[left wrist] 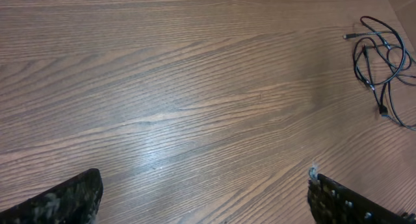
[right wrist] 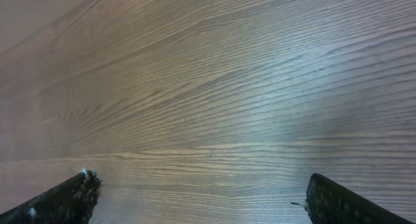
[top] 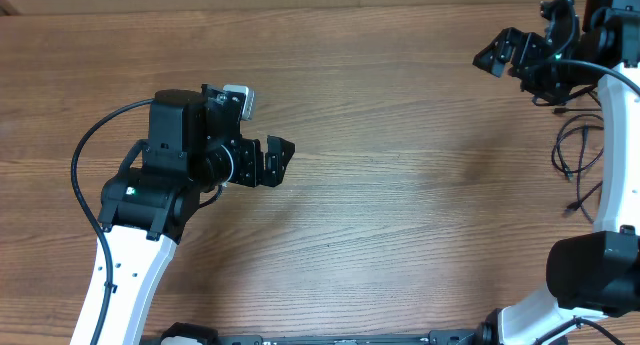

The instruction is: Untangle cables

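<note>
Fingertips of the left gripper (left wrist: 205,201) occupy the bottom corners of the left wrist view, spread wide, with nothing between them. The right gripper (right wrist: 201,198) is equally wide apart and empty above the bare table (right wrist: 214,87). The cables (left wrist: 383,55) show in the left wrist view as loose black loops at far right; the right wrist view omits them. Overhead, they lie beside the right arm (top: 612,170), well apart from the left gripper.
</note>
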{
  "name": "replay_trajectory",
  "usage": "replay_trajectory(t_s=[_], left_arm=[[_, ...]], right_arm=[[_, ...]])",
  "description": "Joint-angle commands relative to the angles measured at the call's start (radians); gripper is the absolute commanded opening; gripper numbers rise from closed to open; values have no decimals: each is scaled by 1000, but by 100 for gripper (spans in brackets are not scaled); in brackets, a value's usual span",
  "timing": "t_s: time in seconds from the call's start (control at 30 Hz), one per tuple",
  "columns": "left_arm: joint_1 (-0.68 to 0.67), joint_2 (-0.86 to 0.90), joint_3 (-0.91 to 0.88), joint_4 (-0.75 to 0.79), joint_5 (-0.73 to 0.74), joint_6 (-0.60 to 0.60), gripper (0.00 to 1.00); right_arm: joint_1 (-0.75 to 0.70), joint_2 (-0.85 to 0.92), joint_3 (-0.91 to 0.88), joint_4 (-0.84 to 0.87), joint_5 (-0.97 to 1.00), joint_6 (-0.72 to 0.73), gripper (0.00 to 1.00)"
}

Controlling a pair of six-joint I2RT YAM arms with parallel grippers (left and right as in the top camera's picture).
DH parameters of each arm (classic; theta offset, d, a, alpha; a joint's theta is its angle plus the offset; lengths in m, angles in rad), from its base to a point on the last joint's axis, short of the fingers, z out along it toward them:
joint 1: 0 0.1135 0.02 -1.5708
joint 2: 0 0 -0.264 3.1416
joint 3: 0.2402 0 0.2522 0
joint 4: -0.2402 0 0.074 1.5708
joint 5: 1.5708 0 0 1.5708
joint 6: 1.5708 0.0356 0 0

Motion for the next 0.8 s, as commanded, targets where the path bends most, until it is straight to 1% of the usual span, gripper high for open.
replay_trajectory(t_s=[0.0,0.57,0.63,0.7,0.77], left_arm=[[-6,-3,10,2,-7,-3,100],[-6,0,10,2,-11,-3,100],[-5,-6,9,-14,-46,14,100],[-6,-28,6,-63,-116,20,100],[-6,-72,-20,-64,-168,21,100]], right_arm=[[9,-11,2,1,-8,-14,100],[9,-11,2,1,-9,-14,100],[9,-11,2,1,-8,-14,100],[9,-11,2,1,-8,-14,100],[9,-11,2,1,-8,-14,100]])
